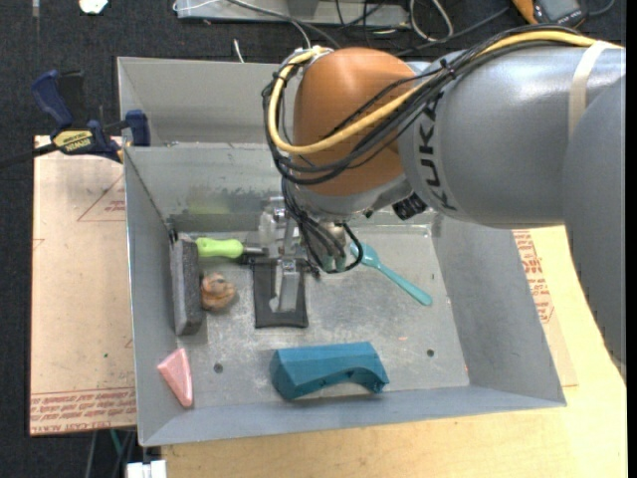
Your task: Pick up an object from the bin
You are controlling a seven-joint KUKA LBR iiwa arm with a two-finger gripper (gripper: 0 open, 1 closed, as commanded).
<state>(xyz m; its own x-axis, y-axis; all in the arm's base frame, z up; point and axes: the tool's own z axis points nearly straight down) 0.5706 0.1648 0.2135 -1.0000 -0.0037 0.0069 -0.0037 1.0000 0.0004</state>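
Light falls from above, bright and even, so the grey bin (149, 267) shows a pale floor and a darker back wall, while the dark ground around it is dim. The orange cover (343, 108) carries a soft highlight on its crown and the grey arm (518, 137) a broad dull sheen, with no hard glare on either. The arm casts a soft shade on the bin floor about the gripper (285, 282), and the blue block (328, 368), the pink wedge (176, 374) and the grey slab (185, 287) by the left wall throw only thin, faint shadows.
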